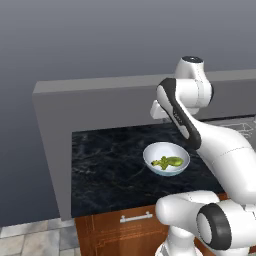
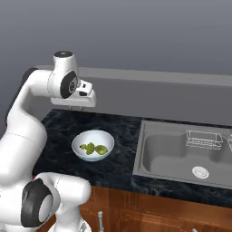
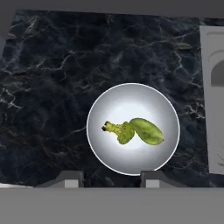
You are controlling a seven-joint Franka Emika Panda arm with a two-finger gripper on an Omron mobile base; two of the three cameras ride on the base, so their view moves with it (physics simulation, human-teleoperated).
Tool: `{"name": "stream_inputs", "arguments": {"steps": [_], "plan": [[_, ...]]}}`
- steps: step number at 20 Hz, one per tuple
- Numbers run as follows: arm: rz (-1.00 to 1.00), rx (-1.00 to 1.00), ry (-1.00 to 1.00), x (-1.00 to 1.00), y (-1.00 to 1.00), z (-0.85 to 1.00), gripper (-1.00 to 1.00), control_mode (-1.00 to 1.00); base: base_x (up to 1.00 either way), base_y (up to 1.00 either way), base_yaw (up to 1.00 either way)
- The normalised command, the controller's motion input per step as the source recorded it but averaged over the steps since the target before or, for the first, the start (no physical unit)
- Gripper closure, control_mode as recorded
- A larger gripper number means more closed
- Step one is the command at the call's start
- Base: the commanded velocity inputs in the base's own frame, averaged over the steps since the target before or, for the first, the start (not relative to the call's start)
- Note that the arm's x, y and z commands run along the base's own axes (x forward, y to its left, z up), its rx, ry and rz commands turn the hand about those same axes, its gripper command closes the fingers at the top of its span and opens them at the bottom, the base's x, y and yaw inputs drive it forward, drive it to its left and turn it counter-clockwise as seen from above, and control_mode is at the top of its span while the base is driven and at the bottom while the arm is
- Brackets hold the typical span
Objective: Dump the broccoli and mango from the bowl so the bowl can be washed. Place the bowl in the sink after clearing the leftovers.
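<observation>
Two leftovers lie in the bowl (image 3: 133, 128): the broccoli (image 3: 119, 130), a lumpy yellow-green floret with a short stem that ends in a dark tip, and the mango (image 3: 147, 131), a smooth, glossy oval of green-yellow. They touch each other near the bowl's middle, the floret on the left of the hand view and the fruit on the right. The bowl is round, shallow and white with a smooth, slightly shiny inside and a pale bluish rim (image 1: 166, 159). It stands upright on the countertop (image 3: 52, 87), a polished black stone slab veined with thin white lines. From the right base view the bowl (image 2: 93, 145) sits to the left of the sink (image 2: 167, 156), apart from it, with a strip of counter between them.

The sink is a grey, matte metallic rectangle with rounded inner corners and a round drain (image 2: 199, 171) in its floor. A wire-mesh rack (image 2: 203, 138) sits at its back edge. Below the counter are reddish-brown wooden cabinet fronts (image 1: 115, 232) with a pale bar handle (image 1: 136, 217).

The gripper (image 3: 106, 179) hangs above the bowl, its two dark grey fingertips set well apart with nothing between them. No writing or labels can be read anywhere.
</observation>
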Motion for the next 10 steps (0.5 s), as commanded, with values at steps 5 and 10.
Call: {"name": "stream_inputs", "arguments": {"steps": [5, 10], "plan": [[-0.01, 0.00, -0.02, -0.08, -0.02, -0.01, -1.00, -1.00, 0.00, 0.00, 0.00], [-0.30, 0.02, 0.07, -0.32, -0.67, -0.32, -1.00, -1.00, 0.00, 0.00, 0.00]]}}
